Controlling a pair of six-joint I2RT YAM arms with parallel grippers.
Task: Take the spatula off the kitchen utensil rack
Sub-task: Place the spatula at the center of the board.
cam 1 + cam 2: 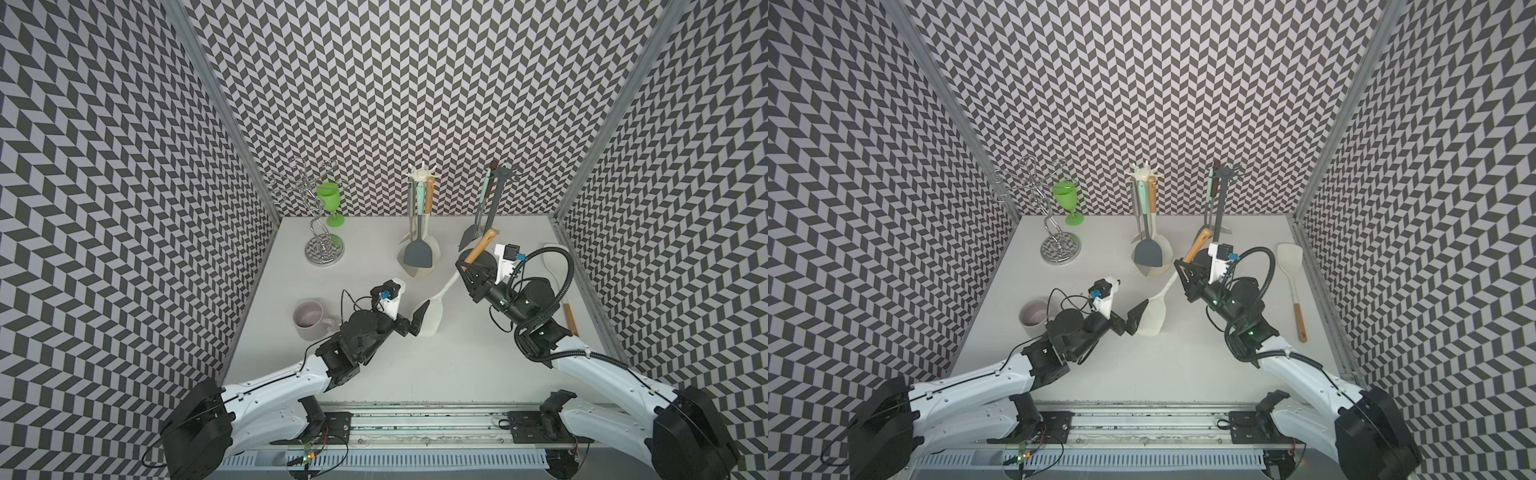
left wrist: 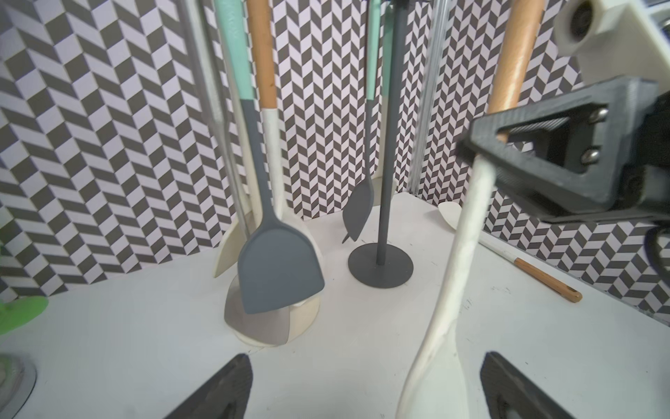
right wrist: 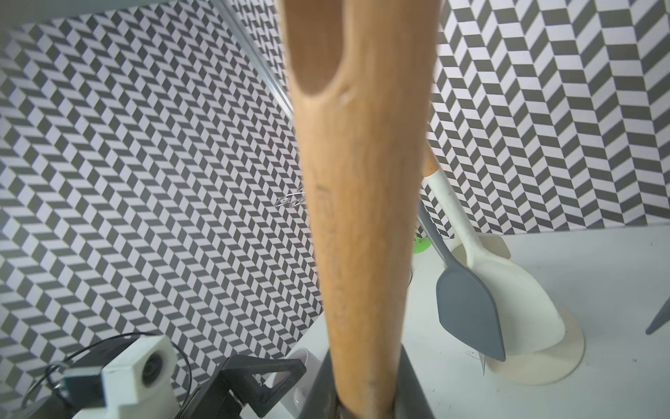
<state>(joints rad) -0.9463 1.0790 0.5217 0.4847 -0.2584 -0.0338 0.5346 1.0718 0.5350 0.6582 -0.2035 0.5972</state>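
Wooden-handled spatula (image 1: pixel 432 318) sits off the hooks of the dark rack (image 1: pixel 495 199) at 1 o'clock, tilted, its handle pinched tight by the right gripper (image 1: pixel 464 268). Its white blade slants toward 7 o'clock, between the widely spread jaws of the left gripper (image 2: pixel 366 388). 1 spare spatula (image 1: pixel 1291 266) lies at 3 o'clock on the table (image 1: pixel 374 353).
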